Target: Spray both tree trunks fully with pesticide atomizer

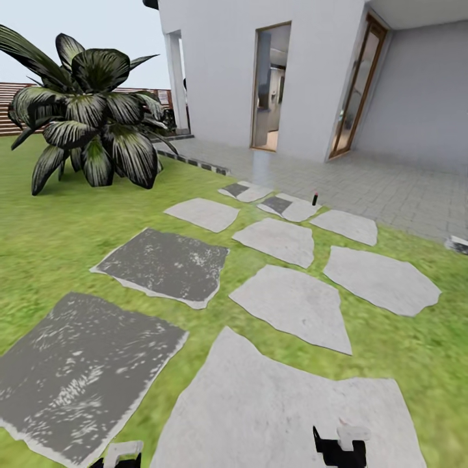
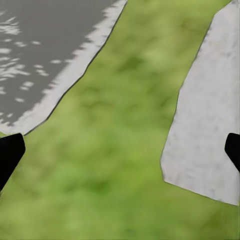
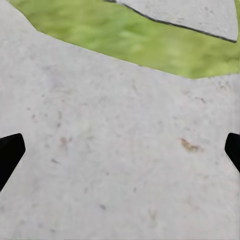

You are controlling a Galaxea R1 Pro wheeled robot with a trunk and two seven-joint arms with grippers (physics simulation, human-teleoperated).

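A small dark upright object with a reddish top, which I take for the pesticide atomizer, stands far ahead on a pale stepping stone near the patio. It is too small to make out in detail. The two trees and their trunks are out of view. My left gripper and right gripper sit low at the near edge, far from the atomizer. In the left wrist view the left gripper is open over grass. The right gripper is open over a pale stone slab, with nothing between its fingers.
Grey and pale stepping stones lie across the green lawn. A broad-leaved dark plant stands at the left. A white house with open doorways and a tiled patio is ahead. A brown slat fence runs far left.
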